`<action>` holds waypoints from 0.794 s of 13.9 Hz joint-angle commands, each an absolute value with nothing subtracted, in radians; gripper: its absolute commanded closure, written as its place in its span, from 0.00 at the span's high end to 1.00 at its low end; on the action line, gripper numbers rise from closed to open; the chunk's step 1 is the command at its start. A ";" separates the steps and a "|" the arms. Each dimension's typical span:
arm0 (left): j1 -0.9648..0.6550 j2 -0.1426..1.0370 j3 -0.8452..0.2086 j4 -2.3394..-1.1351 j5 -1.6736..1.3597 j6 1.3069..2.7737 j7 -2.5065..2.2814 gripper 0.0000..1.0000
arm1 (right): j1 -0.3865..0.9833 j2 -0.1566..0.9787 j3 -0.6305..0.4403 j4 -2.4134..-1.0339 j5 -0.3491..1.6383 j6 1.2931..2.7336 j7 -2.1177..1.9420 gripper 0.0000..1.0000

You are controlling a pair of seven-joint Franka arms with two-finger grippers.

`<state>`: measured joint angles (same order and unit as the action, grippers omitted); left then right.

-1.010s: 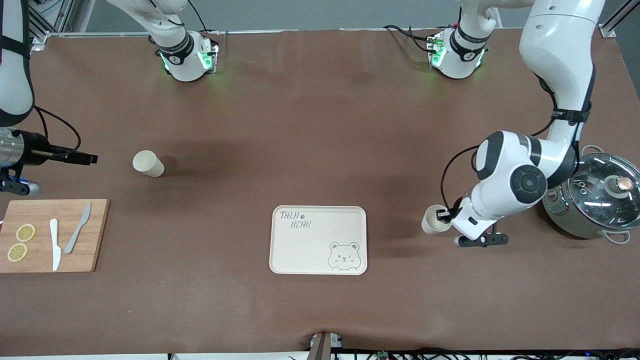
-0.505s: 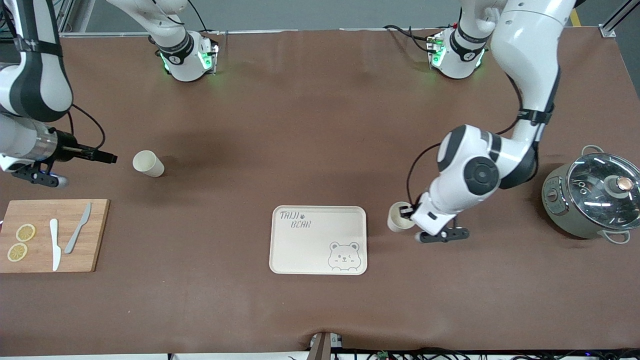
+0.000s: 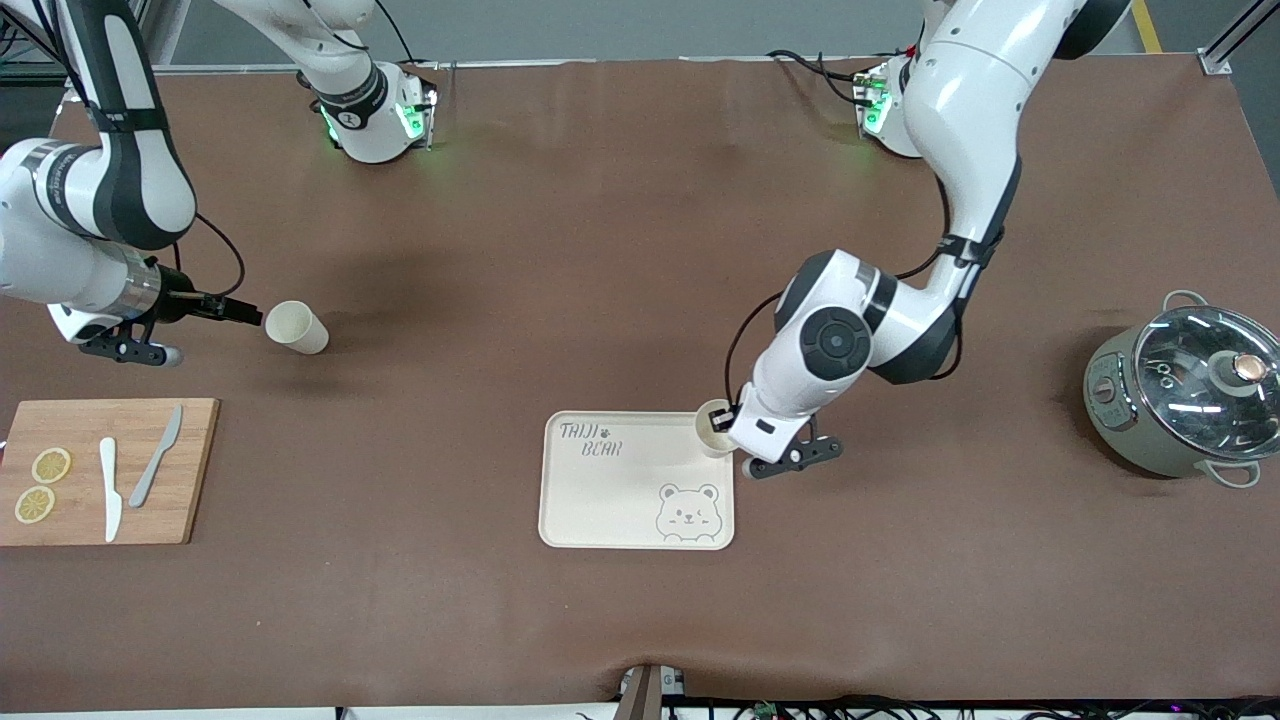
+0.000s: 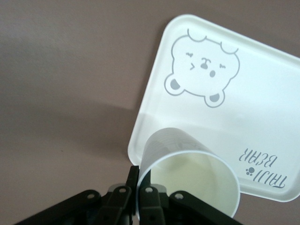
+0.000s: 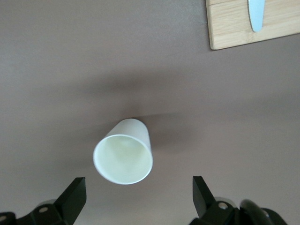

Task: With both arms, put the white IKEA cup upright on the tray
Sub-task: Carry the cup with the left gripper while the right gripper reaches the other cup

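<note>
My left gripper [image 3: 722, 420] is shut on the rim of a white cup [image 3: 712, 428], one finger inside and one outside. It holds the cup, mouth up, over the tray's [image 3: 640, 490] corner nearest the left arm's base. In the left wrist view the cup [image 4: 187, 173] hangs at the gripper [image 4: 140, 180] above the cream bear tray [image 4: 262, 117]. A second white cup [image 3: 297, 327] stands upright on the table toward the right arm's end. My right gripper [image 3: 250, 313] is open just beside it, with the cup's [image 5: 124, 157] mouth facing up.
A wooden cutting board [image 3: 195, 470] with lemon slices [image 3: 42, 485] and two knives [image 3: 130, 475] lies toward the right arm's end, nearer the front camera than the standing cup. A grey pot with a glass lid [image 3: 1190, 395] stands at the left arm's end.
The left arm has carried its cup from beside the pot to over the tray's corner. The right gripper has moved in toward the standing cup, still open.
</note>
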<state>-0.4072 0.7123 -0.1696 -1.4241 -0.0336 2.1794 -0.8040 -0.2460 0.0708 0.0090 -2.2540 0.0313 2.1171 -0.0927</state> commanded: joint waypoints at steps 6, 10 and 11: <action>-0.437 0.822 -0.153 -1.368 -0.051 2.299 -0.848 0.00 | -0.276 0.037 0.025 -2.447 0.026 2.327 -0.138 1.00; -0.436 0.844 -0.152 -1.359 -0.049 2.312 -0.847 0.10 | -0.278 0.080 0.025 -2.447 0.026 2.368 -0.137 1.00; -0.436 0.841 -0.152 -1.358 -0.049 2.312 -0.847 0.20 | -0.278 0.098 0.025 -2.447 0.026 2.384 -0.135 1.00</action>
